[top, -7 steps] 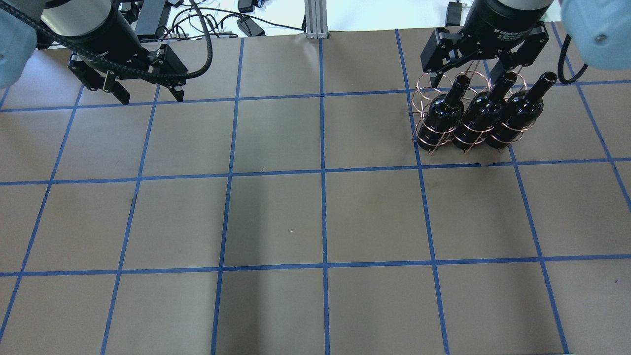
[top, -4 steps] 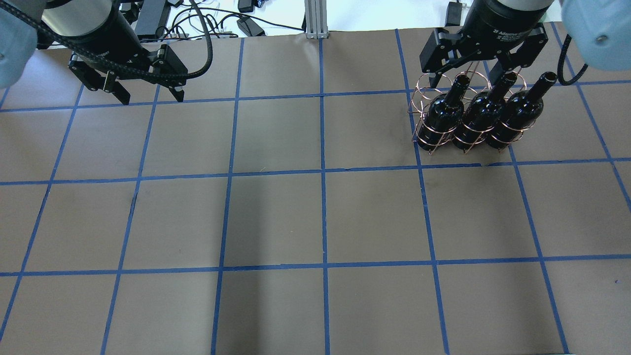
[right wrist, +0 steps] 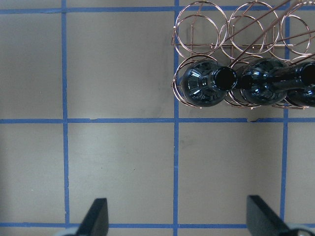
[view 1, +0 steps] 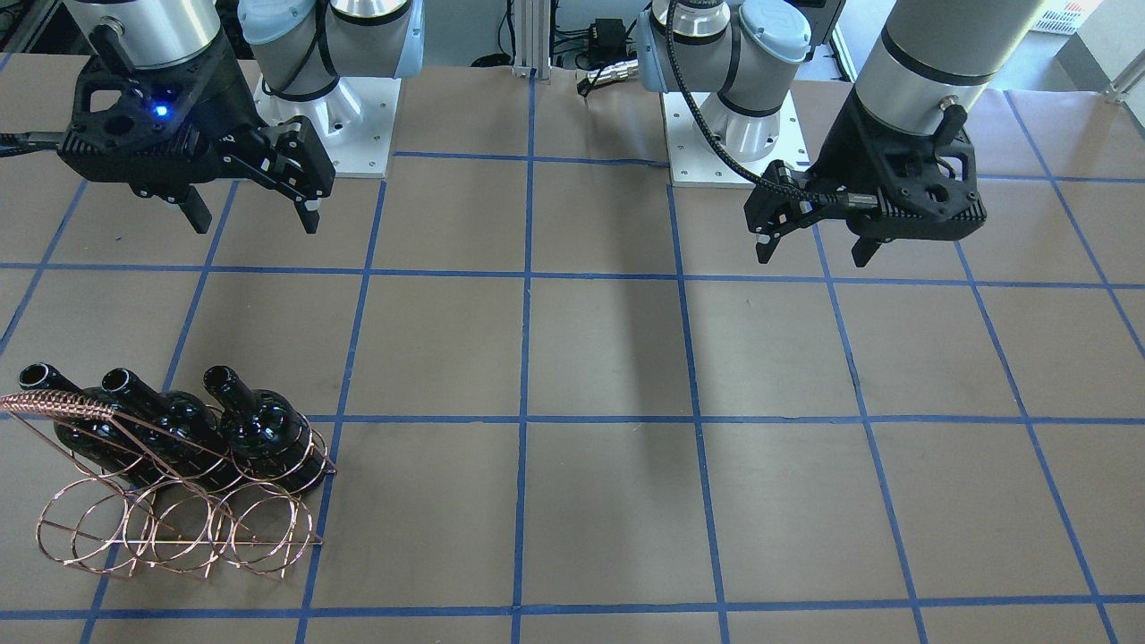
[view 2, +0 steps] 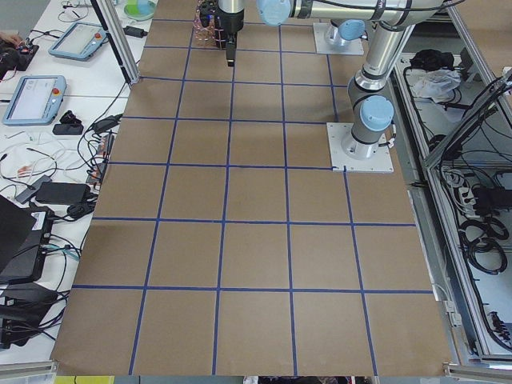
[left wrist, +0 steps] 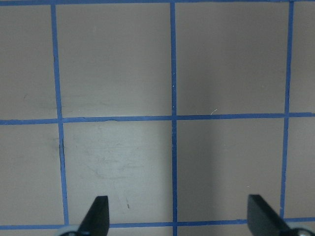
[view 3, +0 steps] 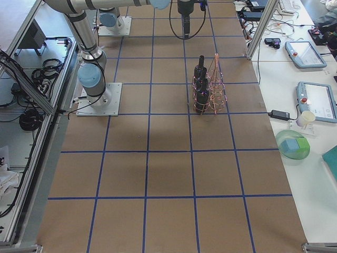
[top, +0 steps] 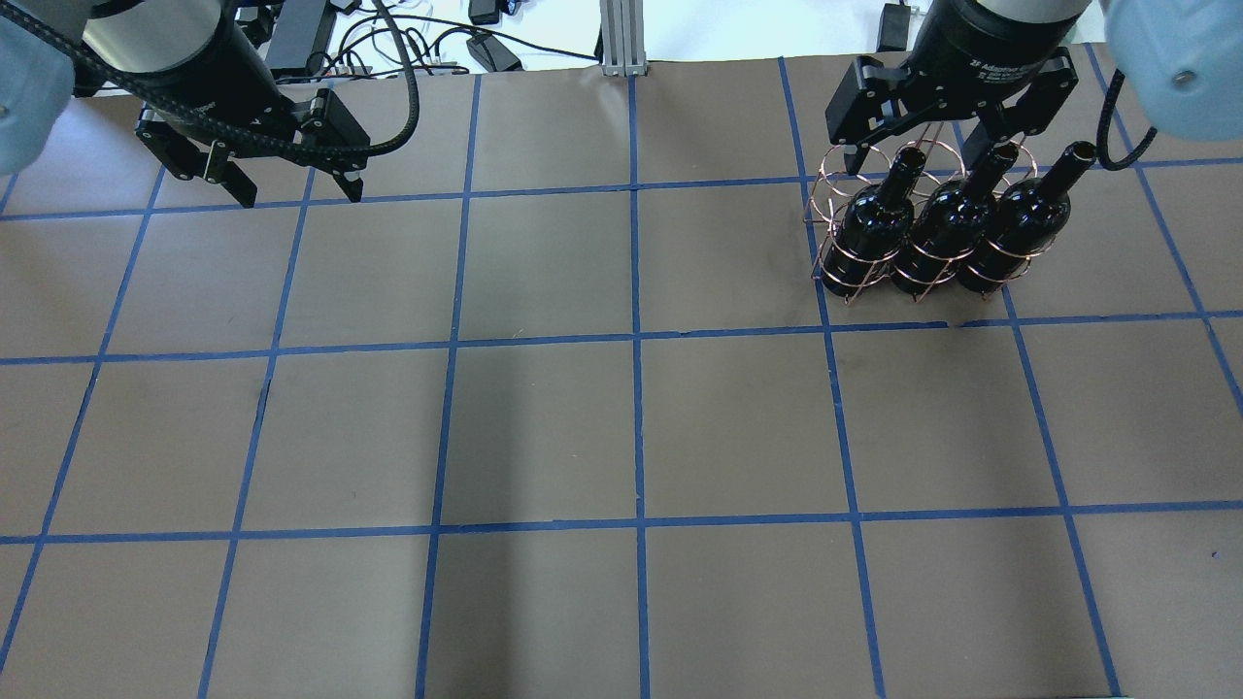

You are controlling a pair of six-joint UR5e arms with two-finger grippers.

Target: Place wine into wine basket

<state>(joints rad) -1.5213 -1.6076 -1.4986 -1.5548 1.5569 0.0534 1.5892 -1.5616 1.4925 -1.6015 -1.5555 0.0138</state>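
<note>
Three glossy black wine bottles [top: 869,228] [top: 942,233] [top: 1015,228] stand upright in the near-robot row of the rose-gold wire wine basket [top: 833,184]. Its far row of rings is empty [view 1: 179,537]. In the right wrist view the bottles [right wrist: 204,86] and basket [right wrist: 202,27] lie at the upper right. My right gripper [top: 940,146] [view 1: 256,224] is open and empty, above the table on the robot's side of the basket. My left gripper [top: 298,194] [view 1: 812,258] is open and empty over bare table on the other side.
Brown paper with a blue tape grid covers the table [top: 631,427]. Cables and a metal post [top: 618,39] sit past the far edge. The robot bases [view 1: 340,98] stand on the table. Side benches hold tablets and a cup [view 3: 305,118].
My right gripper has not moved; it stays open. The bottles, the basket and my left arm have not moved.
</note>
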